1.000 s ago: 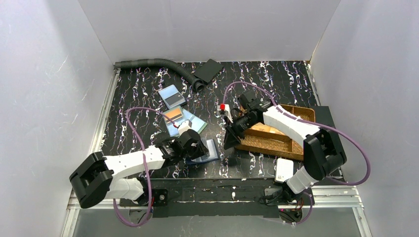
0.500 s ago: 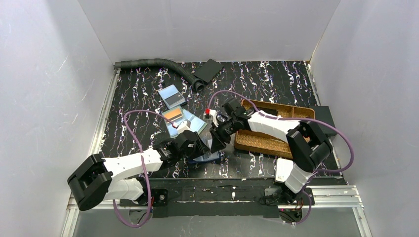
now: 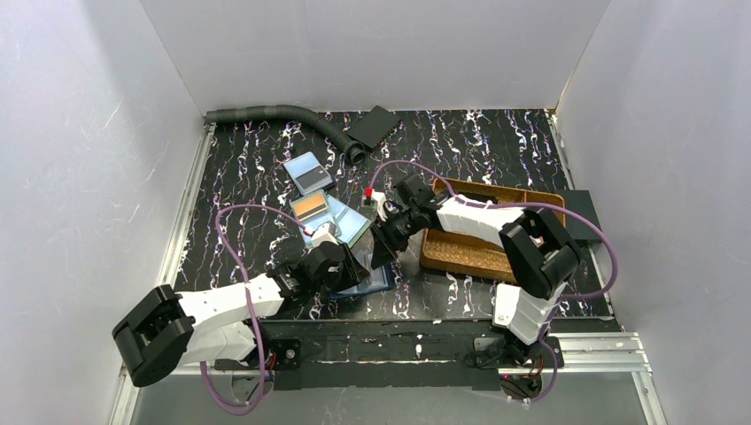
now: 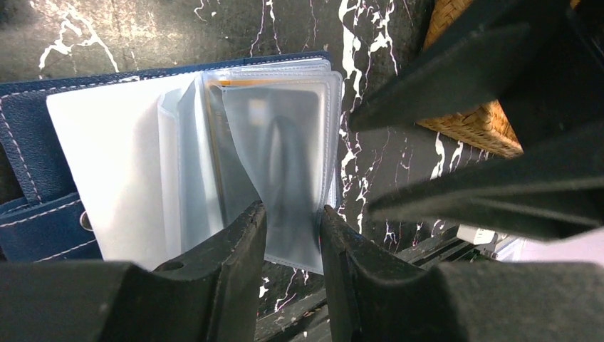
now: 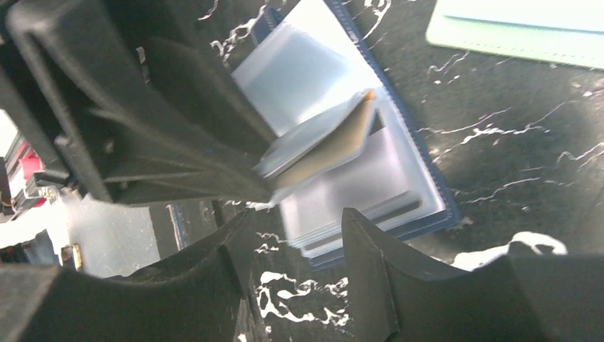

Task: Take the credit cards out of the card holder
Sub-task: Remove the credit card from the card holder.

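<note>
Card holder [image 4: 28, 142] lies open on desk [image 3: 266, 150]. Left claw [image 4: 292, 214] pinches one sleeve page [image 4: 278, 142] up. The orange card [image 5: 335, 153] inside sits just ahead of right claw [image 5: 295, 214], spread and empty, the nearer taker.

The black, white-veined bench [image 3: 496, 142] carries the open navy card holder [image 3: 379, 282]. Just behind the card holder lie a teal card [image 3: 352, 223] and an orange card [image 3: 310, 205], with a blue-grey card [image 3: 307, 173] farther back. Right of it sits a woven tray [image 3: 469, 257]. Well behind it are a grey hose [image 3: 274, 112] and a flat black rectangle [image 3: 372, 127].
</note>
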Robot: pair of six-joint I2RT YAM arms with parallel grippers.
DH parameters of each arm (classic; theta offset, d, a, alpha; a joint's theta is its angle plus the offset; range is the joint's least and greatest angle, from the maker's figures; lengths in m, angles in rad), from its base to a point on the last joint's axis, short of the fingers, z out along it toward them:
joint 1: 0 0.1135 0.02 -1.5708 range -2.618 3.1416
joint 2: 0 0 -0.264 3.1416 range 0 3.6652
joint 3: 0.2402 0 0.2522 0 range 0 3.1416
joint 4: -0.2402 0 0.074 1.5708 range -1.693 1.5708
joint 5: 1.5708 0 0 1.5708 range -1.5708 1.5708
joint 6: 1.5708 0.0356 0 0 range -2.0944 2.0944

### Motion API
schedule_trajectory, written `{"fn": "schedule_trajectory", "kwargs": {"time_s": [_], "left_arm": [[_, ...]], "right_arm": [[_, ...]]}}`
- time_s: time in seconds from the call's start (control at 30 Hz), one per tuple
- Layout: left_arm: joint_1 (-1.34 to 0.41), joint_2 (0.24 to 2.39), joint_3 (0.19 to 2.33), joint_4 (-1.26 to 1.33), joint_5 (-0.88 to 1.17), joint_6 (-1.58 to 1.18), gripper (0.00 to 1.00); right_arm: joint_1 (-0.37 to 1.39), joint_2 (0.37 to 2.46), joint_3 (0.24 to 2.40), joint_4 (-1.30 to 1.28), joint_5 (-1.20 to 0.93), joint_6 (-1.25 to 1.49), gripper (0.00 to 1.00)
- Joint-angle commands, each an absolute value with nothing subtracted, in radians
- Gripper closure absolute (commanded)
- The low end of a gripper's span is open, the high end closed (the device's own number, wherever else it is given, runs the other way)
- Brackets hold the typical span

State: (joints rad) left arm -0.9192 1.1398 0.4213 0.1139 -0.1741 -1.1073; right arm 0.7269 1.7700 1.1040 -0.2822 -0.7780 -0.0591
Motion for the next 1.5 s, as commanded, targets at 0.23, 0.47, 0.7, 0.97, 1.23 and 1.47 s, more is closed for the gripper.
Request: {"fn": "schedule_trajectory", "kwargs": {"time_s": [0.23, 0.47, 0.7, 0.97, 1.23, 1.47], "left_arm": [[-0.916, 1.082, 0.336, 0.142, -0.166, -1.064, 0.68], [-0.916, 1.062, 0.324, 0.150, -0.164, -1.065, 0.68], [-0.916, 1.038, 0.308, 0.153, -0.160, -1.072, 0.68], [-0.916, 1.045, 0.317, 0.156, -0.135, -1.056, 0.63], [-0.916, 1.009, 0.304, 0.157, -0.119, -1.048, 0.58], [-0.913, 0.910, 0.268, 0.157, -0.093, -1.019, 0.56]], "right_arm": [[0.742, 1.856, 1.202, -0.276, -0.791, -0.006, 0.44], [0.750, 1.896, 1.232, -0.284, -0.795, 0.037, 0.46], [0.750, 1.919, 1.239, -0.287, -0.767, 0.056, 0.58], [0.753, 1.973, 1.270, -0.271, -0.848, 0.098, 0.69], [0.755, 1.958, 1.248, -0.255, -0.839, 0.087, 0.96], [0.754, 1.937, 1.211, -0.230, -0.849, 0.069, 0.99]]}}
